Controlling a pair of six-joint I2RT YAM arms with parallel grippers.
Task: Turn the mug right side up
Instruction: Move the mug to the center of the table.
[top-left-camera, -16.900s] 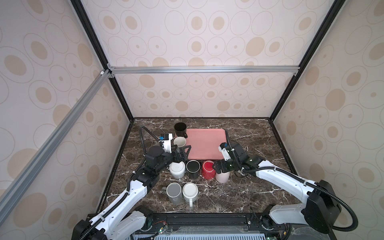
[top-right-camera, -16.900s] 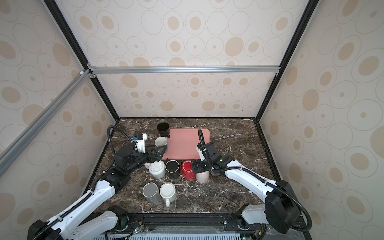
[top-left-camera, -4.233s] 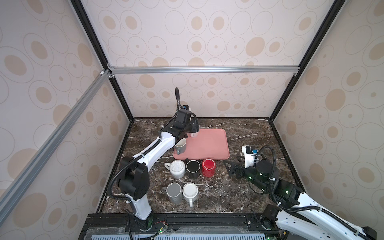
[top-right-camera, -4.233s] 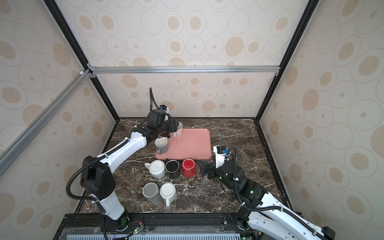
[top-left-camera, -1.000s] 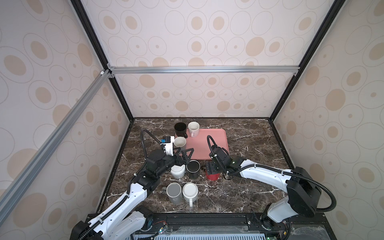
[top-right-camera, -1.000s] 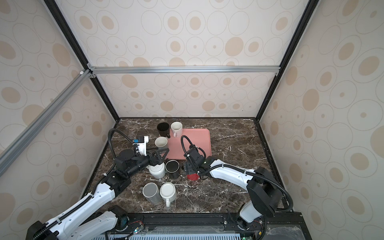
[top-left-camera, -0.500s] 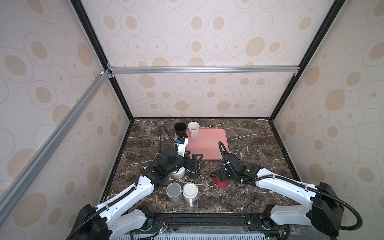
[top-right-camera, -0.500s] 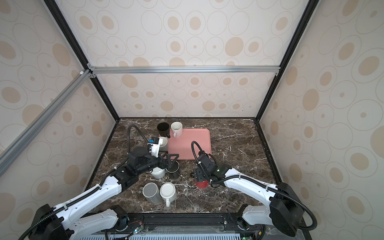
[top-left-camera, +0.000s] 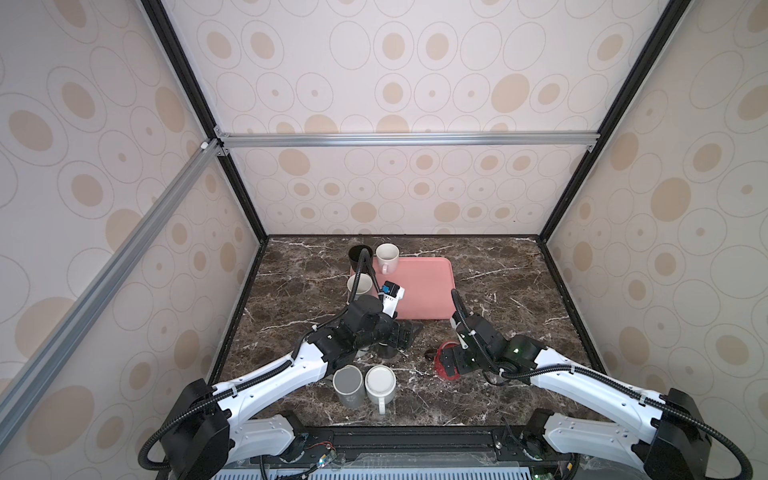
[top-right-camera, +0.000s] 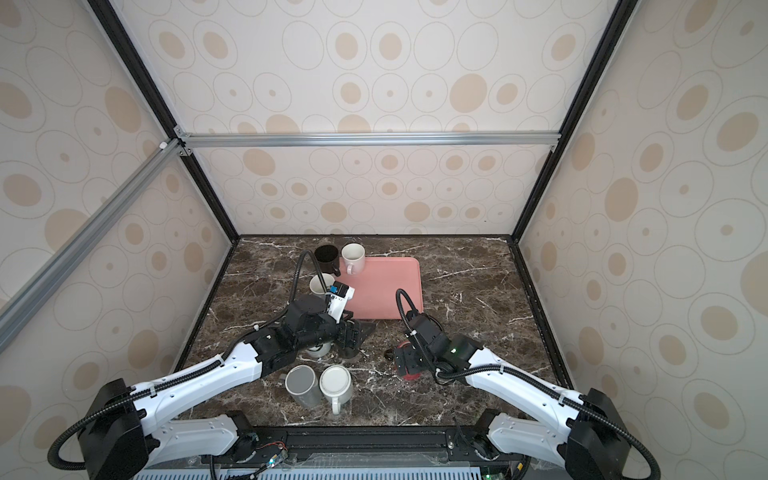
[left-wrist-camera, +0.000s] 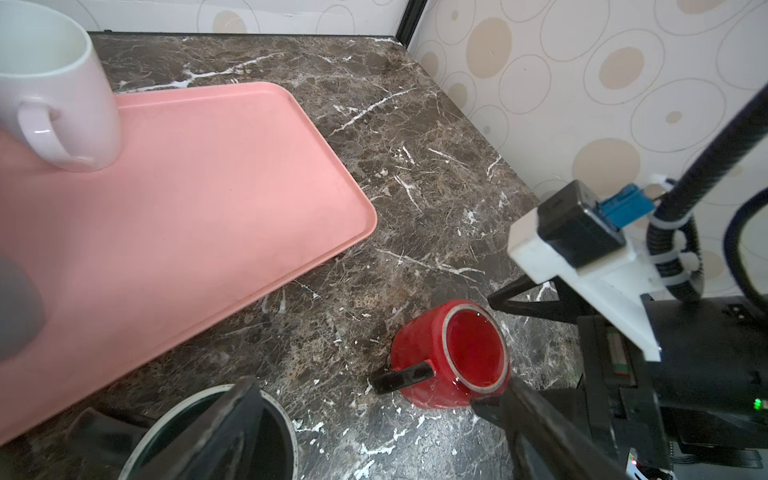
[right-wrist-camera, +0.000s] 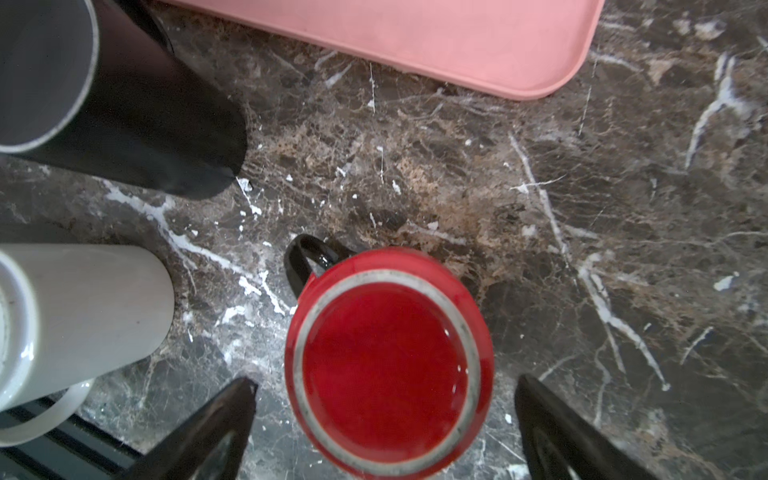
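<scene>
The red mug (right-wrist-camera: 386, 361) with a black handle (left-wrist-camera: 401, 376) stands on the marble table, its grey-ringed underside facing up. My right gripper (right-wrist-camera: 386, 384) hovers over it, open, one finger on each side and neither touching. In both top views the mug (top-left-camera: 449, 376) (top-right-camera: 410, 376) is mostly hidden under that gripper (top-left-camera: 453, 359) (top-right-camera: 409, 359). My left gripper (left-wrist-camera: 380, 382) is open and holds nothing. It hangs to the left of the red mug, and one finger (left-wrist-camera: 232, 419) is above a black mug (left-wrist-camera: 208, 440).
A pink tray (top-left-camera: 424, 291) lies behind the arms with a white mug (top-left-camera: 387, 254) on its far left corner. A black mug (top-left-camera: 358, 255) and a cream mug (top-left-camera: 359, 284) stand at its left. A grey mug (top-left-camera: 348, 384) and a white mug (top-left-camera: 379, 384) stand near the front edge.
The right gripper has spread its fingers and let go of the red mug, which now stands free on the table. The left gripper has shifted right, over the black mug.
</scene>
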